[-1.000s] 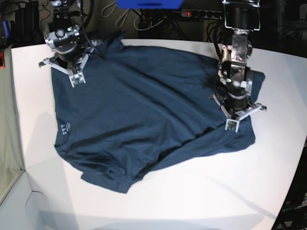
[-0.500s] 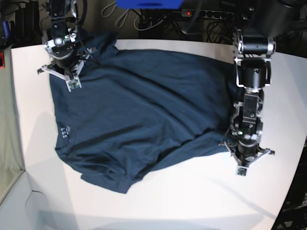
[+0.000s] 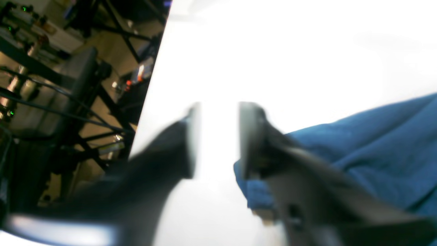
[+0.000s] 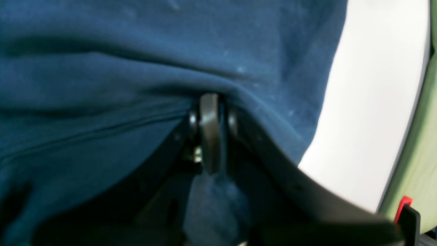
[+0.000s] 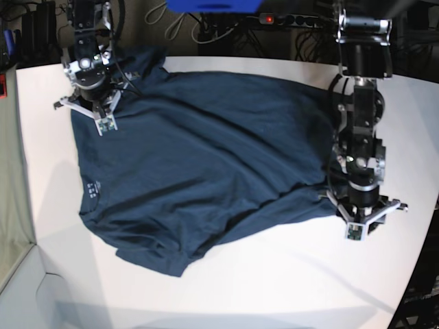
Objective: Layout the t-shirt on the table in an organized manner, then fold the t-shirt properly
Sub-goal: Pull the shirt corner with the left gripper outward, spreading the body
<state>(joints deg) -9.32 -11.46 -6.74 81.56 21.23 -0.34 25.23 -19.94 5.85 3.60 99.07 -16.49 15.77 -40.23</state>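
The t-shirt (image 5: 206,164) lies spread but wrinkly on the table (image 5: 288,288), not folded. The right gripper (image 4: 210,131) pinches it; the left gripper (image 3: 216,140) is apart.

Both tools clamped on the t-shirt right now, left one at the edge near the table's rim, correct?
Not quite. The right tool is shut on the t-shirt, but the left tool is open, bare table between its fingers. Left wrist view shows it.

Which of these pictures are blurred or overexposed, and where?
Left wrist view: the left claw is blurred, and the table is washed out to plain white. Right wrist view: the t-shirt is soft, out of focus. Base view: sharp, evenly lit.
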